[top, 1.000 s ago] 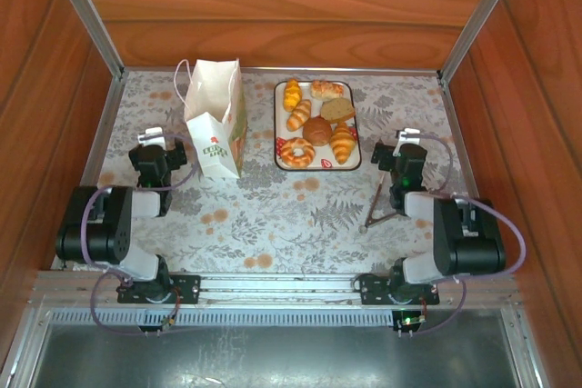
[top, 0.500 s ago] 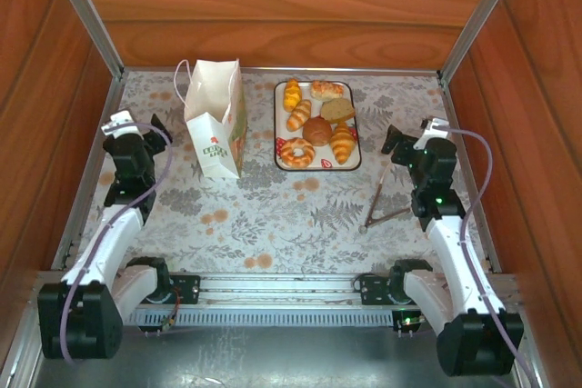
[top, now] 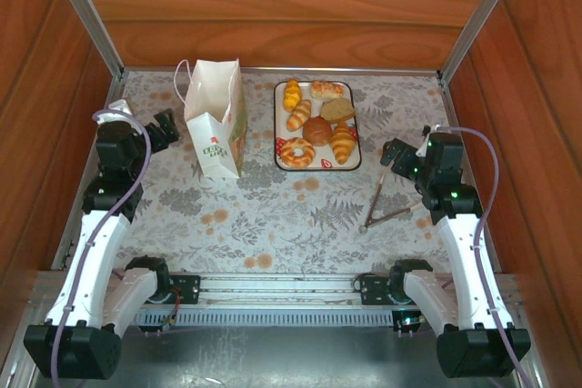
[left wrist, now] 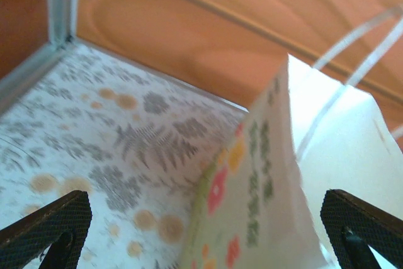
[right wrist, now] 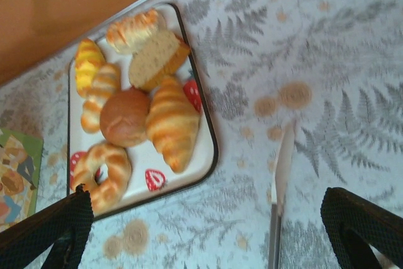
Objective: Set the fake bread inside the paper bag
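Gaping empty stand both pairs of jaws, while the paper bag (left wrist: 255, 181) is cropped, print perhaps floral.

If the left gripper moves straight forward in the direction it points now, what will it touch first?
Most likely the paper bag: its printed side stands just ahead of the open left gripper, slightly toward the right finger. The distance is unclear.

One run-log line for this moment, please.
left gripper: open, beside paper bag | right gripper: open, near tongs | fake bread: on tray
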Robot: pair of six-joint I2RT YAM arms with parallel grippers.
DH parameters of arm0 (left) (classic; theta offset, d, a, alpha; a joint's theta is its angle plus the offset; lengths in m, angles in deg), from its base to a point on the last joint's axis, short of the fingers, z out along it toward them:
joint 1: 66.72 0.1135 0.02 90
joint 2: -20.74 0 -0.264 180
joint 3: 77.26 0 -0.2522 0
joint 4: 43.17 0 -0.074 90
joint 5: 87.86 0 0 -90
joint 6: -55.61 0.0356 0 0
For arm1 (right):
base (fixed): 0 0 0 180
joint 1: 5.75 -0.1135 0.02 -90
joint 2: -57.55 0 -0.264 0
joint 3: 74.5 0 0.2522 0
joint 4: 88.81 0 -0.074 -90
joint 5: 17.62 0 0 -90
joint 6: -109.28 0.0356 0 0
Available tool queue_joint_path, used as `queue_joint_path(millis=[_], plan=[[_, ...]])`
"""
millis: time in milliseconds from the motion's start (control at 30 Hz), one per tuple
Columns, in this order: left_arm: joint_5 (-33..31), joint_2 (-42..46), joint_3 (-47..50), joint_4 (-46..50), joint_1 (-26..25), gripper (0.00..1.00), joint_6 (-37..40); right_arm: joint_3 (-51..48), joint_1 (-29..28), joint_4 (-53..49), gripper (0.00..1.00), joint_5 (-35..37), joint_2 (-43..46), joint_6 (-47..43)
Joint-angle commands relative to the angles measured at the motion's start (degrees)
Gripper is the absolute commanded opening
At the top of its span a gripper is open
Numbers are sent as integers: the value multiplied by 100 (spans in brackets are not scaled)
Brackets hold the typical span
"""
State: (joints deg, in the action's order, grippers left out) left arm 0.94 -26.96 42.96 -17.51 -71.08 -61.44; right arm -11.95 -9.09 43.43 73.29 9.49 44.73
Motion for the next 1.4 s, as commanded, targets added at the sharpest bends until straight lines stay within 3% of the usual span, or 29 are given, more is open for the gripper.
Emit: queue_joint_path(millis=[0,300,900,1067,1233,1367], plan=[[356,94,-296,765,-240,99,-141,163,34,-758,100,-86,-15,457],[400,-72,-958,1315,-346,99,-162,86,33,-1865,100,312,-154,855],[761,-674,-1124,1504,-427,99,-3,-888,-121,-1630,100,518,-341,1401],[486,-1009,-1818,1904,-969,97,368,-1016,-166,-1484,100,518,-410,1425],[-213,-1657,-2661,2240,-1986,93,845,-1083,-171,-1435,100,559,-389,1399],[-544,-2327,-3270,2473,-2430,89,1236,-1117,-185,-1403,100,575,-345,1383]])
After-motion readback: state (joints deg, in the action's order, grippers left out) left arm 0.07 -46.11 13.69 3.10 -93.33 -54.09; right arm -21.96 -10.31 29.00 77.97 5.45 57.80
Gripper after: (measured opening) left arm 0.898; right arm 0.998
